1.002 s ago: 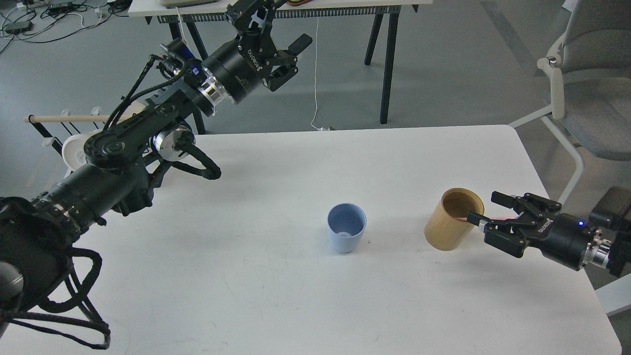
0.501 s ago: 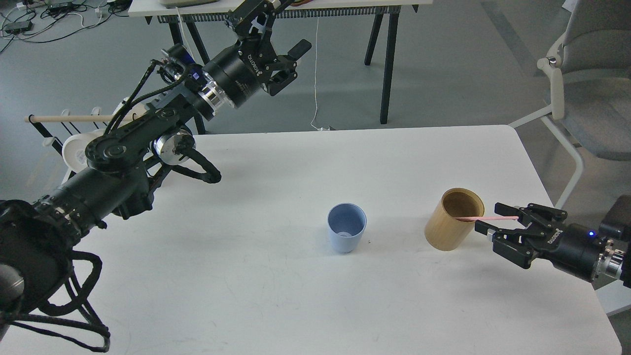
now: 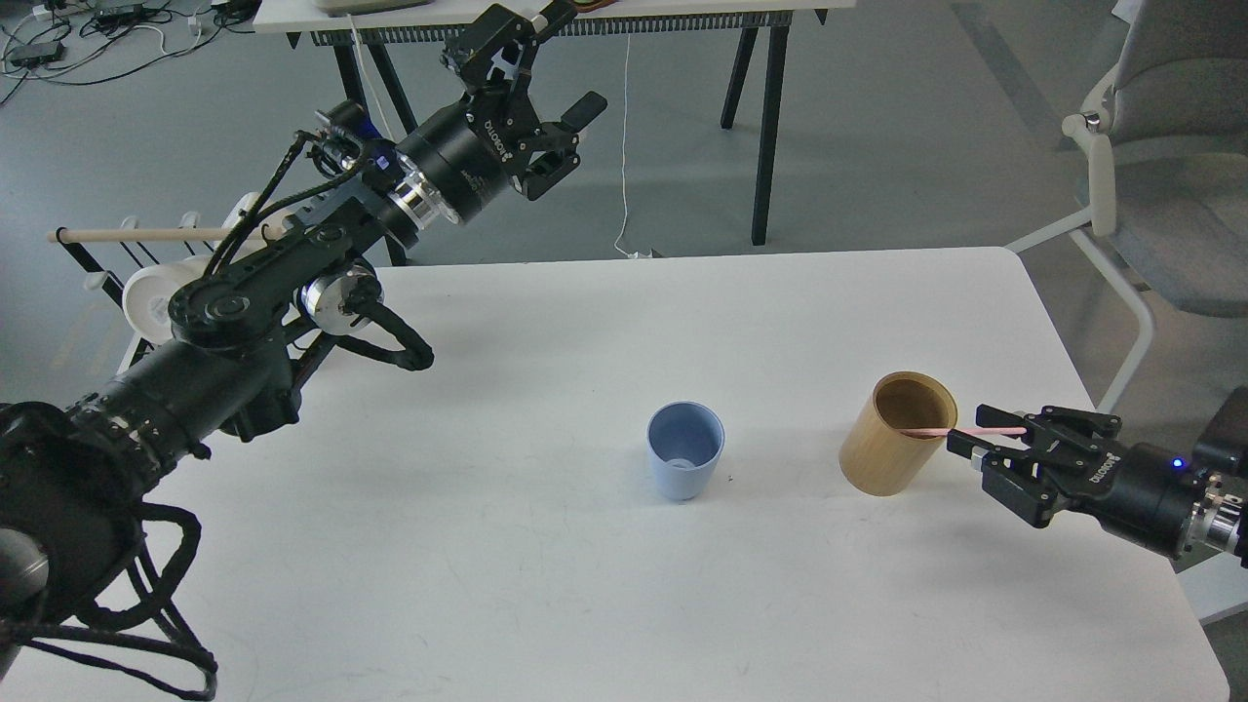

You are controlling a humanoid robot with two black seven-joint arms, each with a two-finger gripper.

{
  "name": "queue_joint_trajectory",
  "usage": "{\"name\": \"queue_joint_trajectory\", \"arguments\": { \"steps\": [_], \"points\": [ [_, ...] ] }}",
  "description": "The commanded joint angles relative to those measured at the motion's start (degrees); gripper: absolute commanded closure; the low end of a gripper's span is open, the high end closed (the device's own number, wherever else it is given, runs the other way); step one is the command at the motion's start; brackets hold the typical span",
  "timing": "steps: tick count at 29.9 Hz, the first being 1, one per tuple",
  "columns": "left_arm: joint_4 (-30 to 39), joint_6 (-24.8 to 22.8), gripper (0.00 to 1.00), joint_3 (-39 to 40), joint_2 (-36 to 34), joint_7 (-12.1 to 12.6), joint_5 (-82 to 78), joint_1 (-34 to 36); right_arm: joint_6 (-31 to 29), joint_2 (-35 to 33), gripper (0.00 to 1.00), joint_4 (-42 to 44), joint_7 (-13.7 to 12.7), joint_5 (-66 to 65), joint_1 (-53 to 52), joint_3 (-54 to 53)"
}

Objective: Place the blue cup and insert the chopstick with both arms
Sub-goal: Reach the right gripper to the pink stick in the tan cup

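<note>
Maybe clear: blue cup [image 3: 685,464], mid-table [image 3: 546,585].

Single head view, mounted high, facing forward and down onto the white table [image 3: 585,585]. Table fills the lower frame at mid range; grey floor, a second table's legs and a chair beyond its far edge.

Two black jointed arms here: the left arm [image 3: 224,322] shows round joint housings, a silver ring behind its cylindrical wrist, looping black sheathed cables and white ROBOTIQ lettering on the left gripper [image 3: 531,58]. The right gripper [image 3: 980,434] has matching black linkage fingers [image 3: 965,447], a glowing blue light and a silver ring.
</note>
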State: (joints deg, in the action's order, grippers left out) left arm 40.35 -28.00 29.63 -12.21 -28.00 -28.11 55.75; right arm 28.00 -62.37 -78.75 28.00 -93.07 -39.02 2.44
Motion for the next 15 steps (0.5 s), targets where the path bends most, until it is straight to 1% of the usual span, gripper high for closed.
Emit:
{"name": "queue_joint_trajectory", "arguments": {
  "steps": [1,3,15],
  "points": [
    [-0.01,0.00,0.06,0.08,0.00,0.00,0.07,0.06,0.00,-0.12,0.57,0.00,0.00,-0.09,0.00,0.02],
    [-0.01,0.00,0.06,0.08,0.00,0.00,0.07,0.06,0.00,-0.21,0.61,0.00,0.00,-0.09,0.00,0.02],
    [-0.54,0.00,0.06,0.08,0.09,0.00,0.07,-0.03,0.00,-0.47,0.71,0.00,0.00,-0.09,-0.26,-0.07]
  ]
}}
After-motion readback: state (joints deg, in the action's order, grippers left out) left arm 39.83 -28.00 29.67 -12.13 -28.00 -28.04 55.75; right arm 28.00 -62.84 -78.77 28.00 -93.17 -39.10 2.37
